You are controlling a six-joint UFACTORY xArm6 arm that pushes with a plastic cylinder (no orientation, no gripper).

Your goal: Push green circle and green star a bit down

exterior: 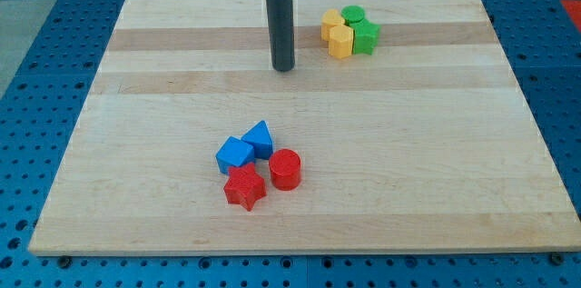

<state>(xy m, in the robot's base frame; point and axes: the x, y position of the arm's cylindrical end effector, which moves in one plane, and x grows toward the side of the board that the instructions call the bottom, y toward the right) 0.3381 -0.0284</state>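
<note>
The green circle (353, 14) and the green star (366, 36) sit near the view's top right, touching two yellow blocks (337, 33). The circle is above the star. My tip (284, 67) rests on the board to the left of this cluster, about a block's width away from the nearest yellow block and slightly lower than the green star.
The wooden board (436, 161) lies on a blue perforated table. A second cluster sits lower at the view's left of centre: two blue blocks (245, 147), a red circle (285, 169) and a red star (244, 187).
</note>
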